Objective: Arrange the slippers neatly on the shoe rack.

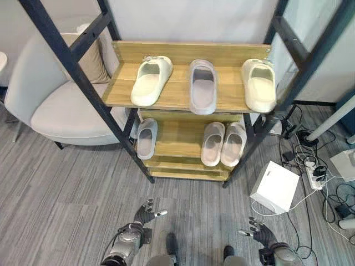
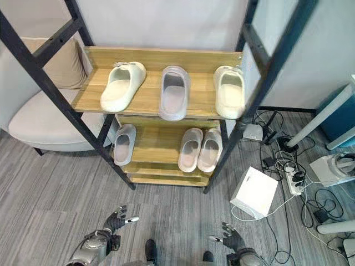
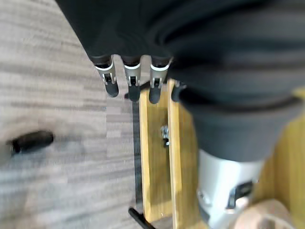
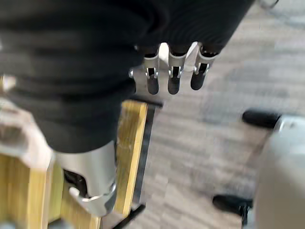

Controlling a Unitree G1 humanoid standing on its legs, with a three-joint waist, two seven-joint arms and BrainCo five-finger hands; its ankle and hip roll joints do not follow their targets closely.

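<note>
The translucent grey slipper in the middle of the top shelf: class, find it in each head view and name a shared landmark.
Left eye view: grey slipper, centre of the top shelf.
Right eye view: same slipper, slightly left of centre.
Landmark: cream slipper angled to its left, in both.

Both eye views look down from the head at the shoe rack (image 1: pixel 183 100) and floor. Each wrist view looks along its own hand, very close, sharing the rack's lower edge and floor.
</note>
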